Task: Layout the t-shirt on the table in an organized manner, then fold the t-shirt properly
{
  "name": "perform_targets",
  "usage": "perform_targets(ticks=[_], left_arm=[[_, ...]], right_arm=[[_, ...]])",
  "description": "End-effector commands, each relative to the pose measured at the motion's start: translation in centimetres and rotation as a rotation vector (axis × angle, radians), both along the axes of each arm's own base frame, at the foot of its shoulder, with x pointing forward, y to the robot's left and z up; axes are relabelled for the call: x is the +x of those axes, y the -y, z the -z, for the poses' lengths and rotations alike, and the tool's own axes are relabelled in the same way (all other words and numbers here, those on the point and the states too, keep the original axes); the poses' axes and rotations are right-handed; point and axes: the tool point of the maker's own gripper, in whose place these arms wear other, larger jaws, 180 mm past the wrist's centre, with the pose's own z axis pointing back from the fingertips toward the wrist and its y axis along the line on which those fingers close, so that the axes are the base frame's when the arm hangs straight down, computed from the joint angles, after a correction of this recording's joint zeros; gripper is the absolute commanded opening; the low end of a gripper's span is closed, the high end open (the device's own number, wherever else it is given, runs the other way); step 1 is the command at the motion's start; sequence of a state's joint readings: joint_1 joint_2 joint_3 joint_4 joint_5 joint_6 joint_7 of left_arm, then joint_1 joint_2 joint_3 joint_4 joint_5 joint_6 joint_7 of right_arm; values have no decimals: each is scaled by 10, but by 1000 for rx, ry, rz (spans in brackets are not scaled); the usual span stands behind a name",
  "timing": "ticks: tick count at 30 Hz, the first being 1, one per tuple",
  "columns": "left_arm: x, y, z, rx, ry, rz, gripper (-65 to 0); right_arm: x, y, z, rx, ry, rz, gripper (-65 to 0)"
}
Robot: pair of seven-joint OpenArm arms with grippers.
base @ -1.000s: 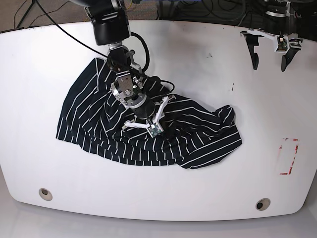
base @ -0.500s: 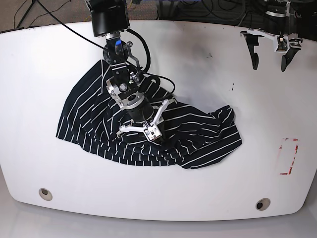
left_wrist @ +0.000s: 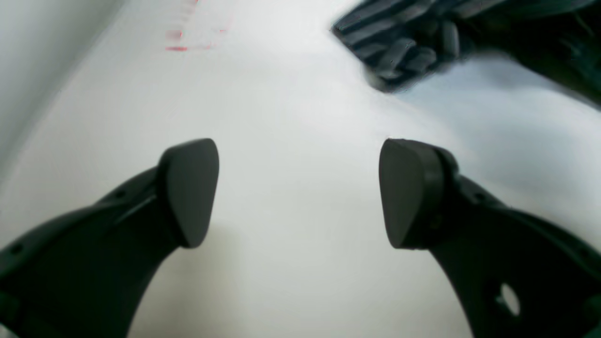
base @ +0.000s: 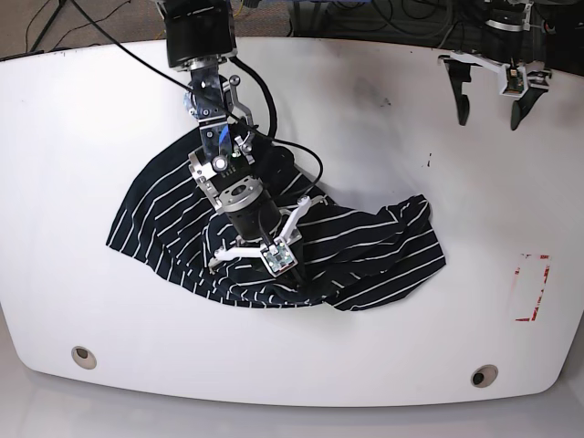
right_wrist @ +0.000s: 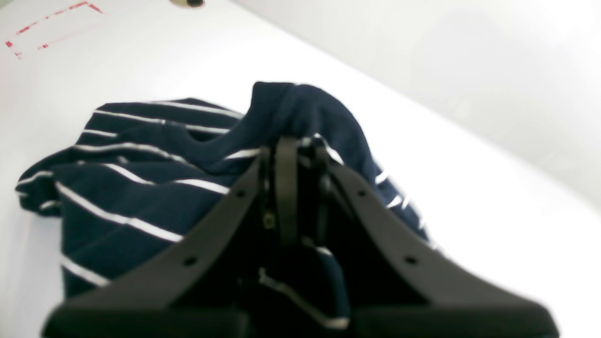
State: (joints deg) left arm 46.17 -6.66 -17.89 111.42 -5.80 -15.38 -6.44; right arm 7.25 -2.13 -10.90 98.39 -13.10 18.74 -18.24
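We've got the right gripper [right_wrist: 293, 150] jaws pinching the t-shirt [base: 365, 246], left gripper [left_wrist: 298, 192] jaws spread; dragging might bunch it worse.

Bare worktop [base: 383, 347] lies along the front and far right — easy passage there. The crumpled t-shirt [base: 365, 246] fills the middle-left, with the right arm [base: 224, 164] stretched across it — that blocks any crossing.
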Motion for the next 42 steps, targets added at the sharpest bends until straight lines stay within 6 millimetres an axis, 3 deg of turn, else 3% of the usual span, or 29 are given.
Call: perform_targets(ticks=[1, 10, 20, 30, 37, 42], left_arm=[[8, 20, -7, -36, 34, 72, -153], [37, 80, 12, -111, -64, 223, -153], [84, 134, 2, -138, -49, 349, -156], [135, 149, 9, -203, -20, 315, -156], [175, 151, 17, -215, -22, 310, -156], [205, 160, 10, -243, 0, 303, -156]], right_arm=[[17, 1, -57, 40, 161, -6, -650], [44, 4, -122, 31, 315, -6, -650], [56, 2, -182, 39, 409, -2, -650], [54, -8, -228, 83, 489, -27, -650], [46, -28, -248, 65, 544, -84, -650], [39, -35, -263, 63, 587, -106, -650]])
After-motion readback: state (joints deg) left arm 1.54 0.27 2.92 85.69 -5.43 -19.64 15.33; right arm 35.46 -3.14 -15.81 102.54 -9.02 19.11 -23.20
